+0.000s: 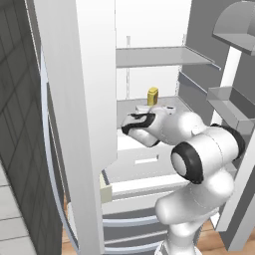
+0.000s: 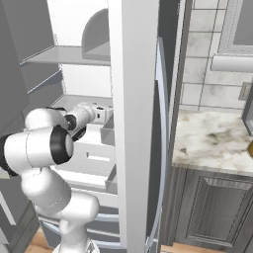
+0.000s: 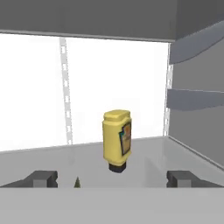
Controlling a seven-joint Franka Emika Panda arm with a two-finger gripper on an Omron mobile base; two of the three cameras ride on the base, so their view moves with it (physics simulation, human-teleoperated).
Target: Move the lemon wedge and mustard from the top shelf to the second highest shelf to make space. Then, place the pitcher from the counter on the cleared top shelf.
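Standing wide open and holding nothing, the jaws of the gripper (image 3: 111,179) pointed at the mustard (image 3: 117,140). The mustard stood upright on a grey fridge shelf (image 3: 48,162), just past the jaws and not touching them. A tiny dark lemon wedge (image 3: 77,182) lay on that same shelf, near the mustard. Another grey shelf (image 1: 159,56) hung above the mustard.

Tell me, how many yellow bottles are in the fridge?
1. The mustard stands on the lower of the two grey shelves, just ahead of the open gripper. The fridge door and arm could hide others.
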